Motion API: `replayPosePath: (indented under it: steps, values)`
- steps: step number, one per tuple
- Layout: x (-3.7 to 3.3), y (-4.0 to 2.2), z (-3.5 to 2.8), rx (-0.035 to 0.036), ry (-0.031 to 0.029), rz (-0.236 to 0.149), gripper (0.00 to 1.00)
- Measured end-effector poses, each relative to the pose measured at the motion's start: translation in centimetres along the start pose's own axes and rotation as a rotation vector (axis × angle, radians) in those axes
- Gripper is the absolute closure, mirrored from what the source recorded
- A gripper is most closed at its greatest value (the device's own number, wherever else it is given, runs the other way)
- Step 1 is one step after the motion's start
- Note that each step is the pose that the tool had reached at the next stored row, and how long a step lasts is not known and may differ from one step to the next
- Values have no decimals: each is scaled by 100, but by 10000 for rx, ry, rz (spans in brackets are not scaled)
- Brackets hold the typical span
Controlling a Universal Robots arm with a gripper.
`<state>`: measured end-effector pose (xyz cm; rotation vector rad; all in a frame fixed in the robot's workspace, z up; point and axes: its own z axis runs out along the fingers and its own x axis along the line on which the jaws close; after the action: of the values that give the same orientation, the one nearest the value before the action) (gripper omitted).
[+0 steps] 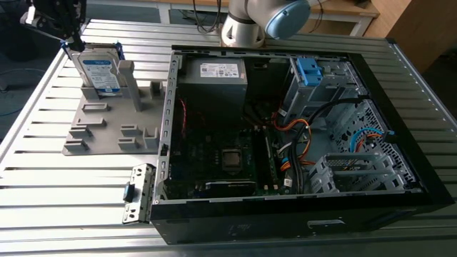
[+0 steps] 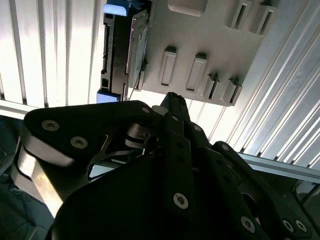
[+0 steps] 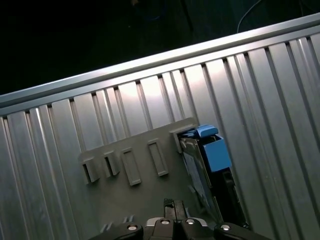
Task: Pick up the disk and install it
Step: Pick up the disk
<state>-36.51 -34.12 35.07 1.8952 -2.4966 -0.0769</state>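
We see the disk (image 1: 100,72) standing upright on its edge in a slot of a grey holder plate (image 1: 100,128), near the far corner of the ribbed metal tabletop (image 1: 71,182) on the exterior view's left. Its white-and-blue label faces the near edge, and its blue frame shows at both top corners.

The pincer (image 1: 64,32) hangs off the disk's label side, very close to it. We cannot tell whether it touches the disk, nor whether it is apart or together. In both wrist views the disk (image 2: 122,50) (image 3: 207,170) appears edge-on at one end of the plate (image 2: 210,30) (image 3: 135,200), just beyond the dark pincer (image 2: 172,107) (image 3: 172,207).

A grey upright post (image 1: 127,80) of the plate stands just beside the disk, between it and the open computer case (image 1: 286,222). Lower blocks and empty slots cover the rest of the plate.

The case lies on its side and fills the middle of the tabletop, its metal side wall (image 1: 168,118) just beside the plate. Inside we see a grey power supply (image 1: 214,80) with a white sticker, a motherboard (image 1: 228,160), a blue plastic bracket (image 1: 309,72) in the drive cage toward the far edge, and loose orange, blue and black cables (image 1: 300,139) strung across the bay below it.

A small metal bracket (image 1: 139,193) lies on the tabletop against the case's near corner. The arm's base (image 1: 246,24) stands at the far edge behind the case.
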Motion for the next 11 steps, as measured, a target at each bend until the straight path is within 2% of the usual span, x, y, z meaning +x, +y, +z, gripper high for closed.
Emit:
replayPosePath:
  steps: [11]
  values:
    - [0,0,0,-16,28,-662,89]
